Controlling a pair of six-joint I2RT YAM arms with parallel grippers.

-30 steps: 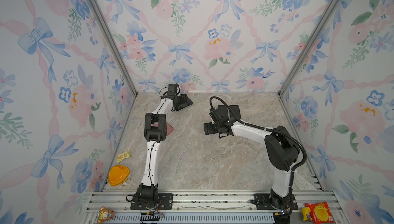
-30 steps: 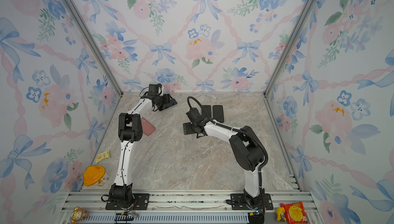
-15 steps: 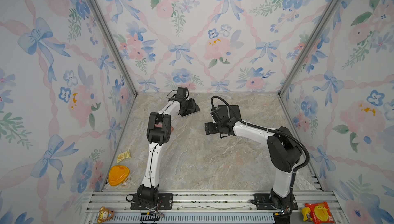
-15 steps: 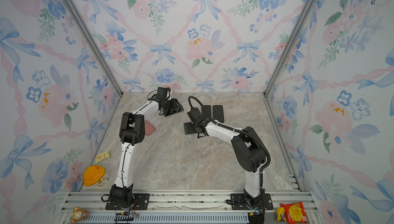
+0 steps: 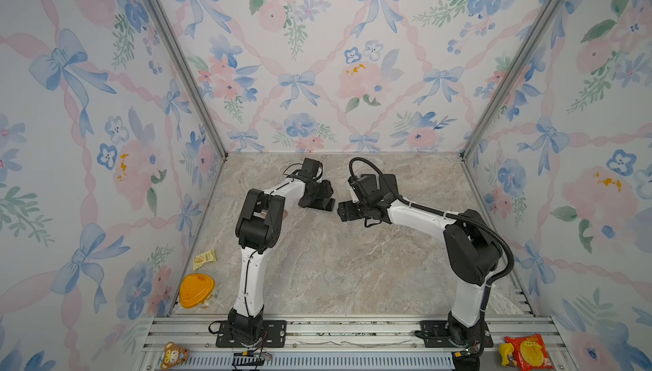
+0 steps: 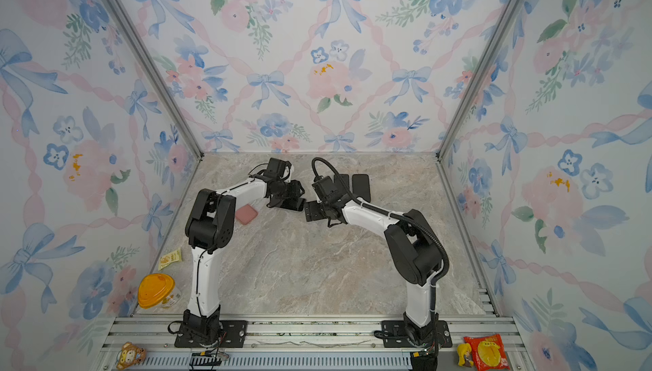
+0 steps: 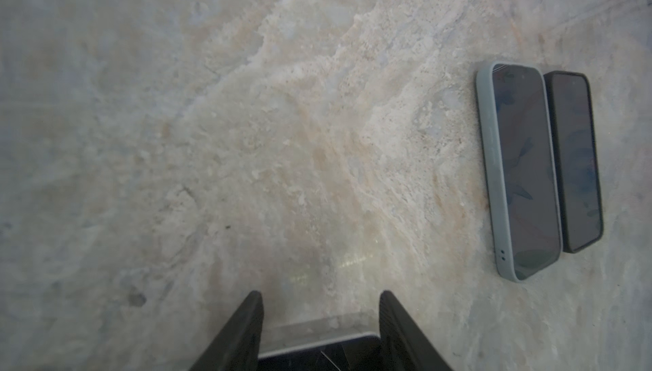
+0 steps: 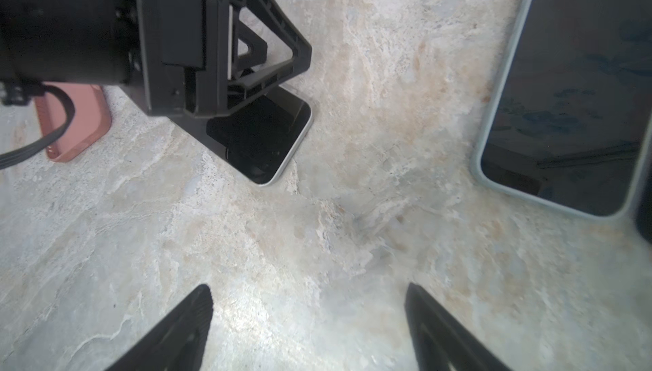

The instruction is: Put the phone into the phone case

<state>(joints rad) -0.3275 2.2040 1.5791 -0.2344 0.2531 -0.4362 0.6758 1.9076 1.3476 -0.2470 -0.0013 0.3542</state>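
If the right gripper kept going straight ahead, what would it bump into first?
Most likely the bare table. The right gripper points at it, between the white-edged phone and the grey-cased phone, which lie off to the sides. Depth is hard to judge.
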